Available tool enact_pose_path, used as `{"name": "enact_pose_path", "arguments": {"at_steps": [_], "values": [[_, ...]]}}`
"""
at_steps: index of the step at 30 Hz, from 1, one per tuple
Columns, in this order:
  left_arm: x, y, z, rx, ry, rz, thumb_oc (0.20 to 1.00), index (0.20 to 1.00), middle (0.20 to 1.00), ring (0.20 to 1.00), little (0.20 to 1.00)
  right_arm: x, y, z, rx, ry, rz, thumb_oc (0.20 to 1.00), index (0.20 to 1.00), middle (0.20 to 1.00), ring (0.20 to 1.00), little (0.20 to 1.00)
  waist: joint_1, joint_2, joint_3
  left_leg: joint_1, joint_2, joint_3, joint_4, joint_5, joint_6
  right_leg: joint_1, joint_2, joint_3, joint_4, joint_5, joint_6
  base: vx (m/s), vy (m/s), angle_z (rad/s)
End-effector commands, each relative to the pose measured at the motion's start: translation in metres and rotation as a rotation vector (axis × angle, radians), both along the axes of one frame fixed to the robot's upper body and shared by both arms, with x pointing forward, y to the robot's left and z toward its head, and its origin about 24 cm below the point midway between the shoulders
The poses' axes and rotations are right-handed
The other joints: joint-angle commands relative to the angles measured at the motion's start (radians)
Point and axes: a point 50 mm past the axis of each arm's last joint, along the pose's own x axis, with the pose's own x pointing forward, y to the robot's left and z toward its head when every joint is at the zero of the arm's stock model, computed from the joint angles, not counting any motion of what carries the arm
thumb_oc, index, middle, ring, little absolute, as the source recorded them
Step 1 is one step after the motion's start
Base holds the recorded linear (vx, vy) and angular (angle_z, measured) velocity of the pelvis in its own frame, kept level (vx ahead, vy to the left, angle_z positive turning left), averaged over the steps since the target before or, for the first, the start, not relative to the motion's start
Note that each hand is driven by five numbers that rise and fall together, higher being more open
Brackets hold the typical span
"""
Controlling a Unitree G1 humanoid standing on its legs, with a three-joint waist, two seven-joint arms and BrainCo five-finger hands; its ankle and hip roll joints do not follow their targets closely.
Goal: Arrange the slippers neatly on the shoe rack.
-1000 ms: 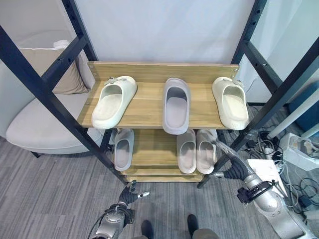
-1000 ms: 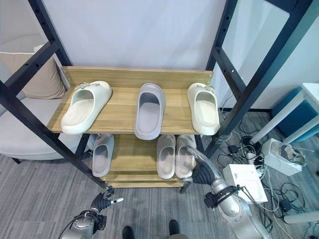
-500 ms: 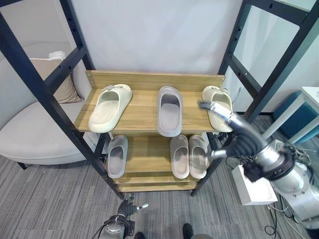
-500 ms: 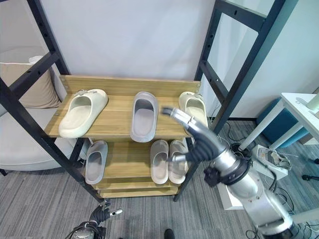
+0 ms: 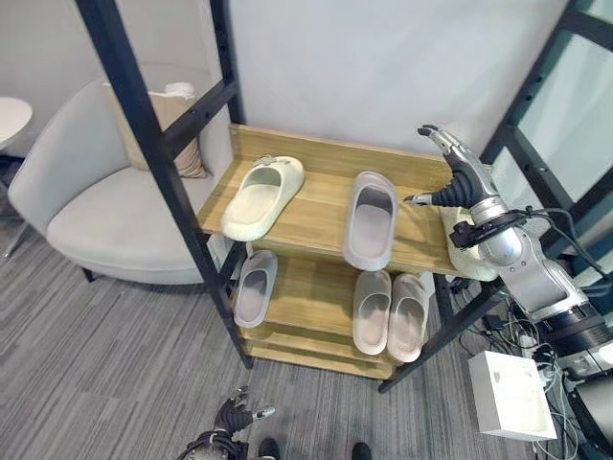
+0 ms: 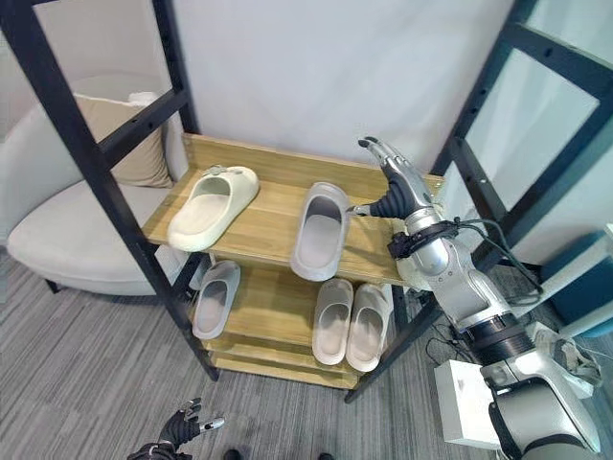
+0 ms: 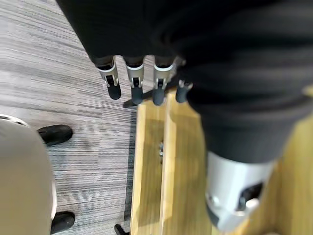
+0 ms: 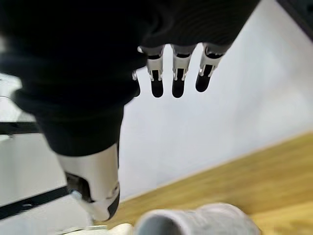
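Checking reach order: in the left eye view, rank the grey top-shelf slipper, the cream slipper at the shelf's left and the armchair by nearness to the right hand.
1. Grey slipper, mid-shelf, beside the right hand.
2. Cream slipper, shelf's left.
3. Armchair, far left.

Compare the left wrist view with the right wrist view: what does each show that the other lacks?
Left wrist view: the left hand, fingers straight, over grey carpet beside a wooden edge of the shoe rack. Right wrist view: the right hand, fingers straight, before a white wall, with a grey slipper and the shelf board past it. Shared: rack wood and an open, empty hand.
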Motion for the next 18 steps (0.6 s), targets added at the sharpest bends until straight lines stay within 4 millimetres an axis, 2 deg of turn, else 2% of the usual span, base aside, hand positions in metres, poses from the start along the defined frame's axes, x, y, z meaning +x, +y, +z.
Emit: {"name": "enact_pose_path", "arguments": {"at_steps": [1, 6, 10, 18], "values": [[0.029, 0.0, 0.013, -0.012, -0.106, -0.003, 1.0, 1.0, 1.0, 1.0, 1.0, 0.0, 0.006, 0.044, 0.026, -0.175, 0.013, 1.0, 1.0, 1.0, 1.0, 1.0, 0.036, -0.002, 0.043, 0.043, 0.005, -0.06, 0.016, -0.102, 0.001, 0.06, -0.077, -0.07, 0.001, -0.043, 0.073, -0.01, 0.007, 0.22], [0.029, 0.005, 0.014, -0.005, -0.111, 0.017, 1.0, 1.0, 1.0, 1.0, 1.0, 0.004, 0.006, 0.026, 0.036, -0.11, -0.008, 1.0, 1.0, 1.0, 1.0, 1.0, 0.057, -0.002, 0.058, 0.017, 0.002, -0.078, 0.025, -0.1, 0.001, 0.054, -0.078, -0.084, 0.001, -0.045, 0.072, -0.01, 0.004, 0.06], [0.03, 0.005, 0.014, -0.001, -0.114, 0.016, 1.0, 1.0, 1.0, 1.0, 1.0, 0.006, 0.006, 0.02, -0.009, -0.091, -0.023, 1.0, 1.0, 1.0, 1.0, 1.0, 0.068, -0.004, 0.062, 0.012, -0.001, -0.085, 0.026, -0.101, 0.002, 0.055, -0.078, -0.091, 0.001, -0.046, 0.074, 0.02, 0.012, 0.07], [0.043, 0.004, 0.021, 0.001, -0.164, -0.005, 1.0, 1.0, 1.0, 1.0, 1.0, 0.022, -0.021, 0.029, -0.233, -0.073, -0.179, 1.0, 1.0, 1.0, 1.0, 1.0, 0.075, -0.012, 0.079, -0.011, -0.002, -0.1, 0.035, -0.097, -0.003, 0.045, -0.078, -0.101, 0.001, -0.046, 0.071, -0.01, 0.007, 0.05]]}}
